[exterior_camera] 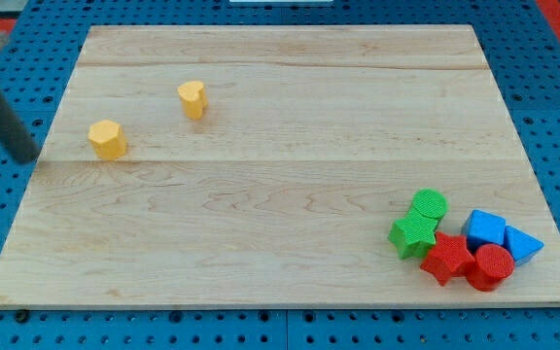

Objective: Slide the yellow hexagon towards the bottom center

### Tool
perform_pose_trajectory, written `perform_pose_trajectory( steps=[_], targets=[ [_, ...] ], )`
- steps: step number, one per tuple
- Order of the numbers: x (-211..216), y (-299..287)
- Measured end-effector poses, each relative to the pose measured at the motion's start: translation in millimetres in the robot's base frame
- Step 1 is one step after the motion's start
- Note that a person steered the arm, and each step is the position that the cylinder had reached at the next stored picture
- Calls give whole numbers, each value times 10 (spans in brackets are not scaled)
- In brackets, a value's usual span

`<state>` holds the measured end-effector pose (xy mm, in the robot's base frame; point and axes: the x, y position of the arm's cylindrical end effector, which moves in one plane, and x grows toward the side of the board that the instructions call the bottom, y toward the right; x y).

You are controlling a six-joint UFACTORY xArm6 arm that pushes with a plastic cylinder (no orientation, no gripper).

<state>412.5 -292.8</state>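
Upper left of board, yellow hexagon upright — no clear long axis; my tip left of it, apart, holding nothing.

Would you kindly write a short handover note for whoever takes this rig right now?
My tip: at the board's left edge, left of the yellow hexagon, not touching it.
Yellow hexagon: upper left of the wooden board; a yellow heart sits up-right of it.
Green, red and blue blocks cluster at the bottom right.
Done: no visible progress.
Left: push the hexagon down and rightward to the bottom centre.
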Motion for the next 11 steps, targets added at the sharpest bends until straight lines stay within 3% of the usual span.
perform_pose_trajectory(
  steps=[1,3,4,6,7,10,11],
  targets=[
    [-465,266],
    [104,1182],
    [97,1225],
    [87,692],
    [409,766],
    [598,2735],
    [619,2822]
  ],
)
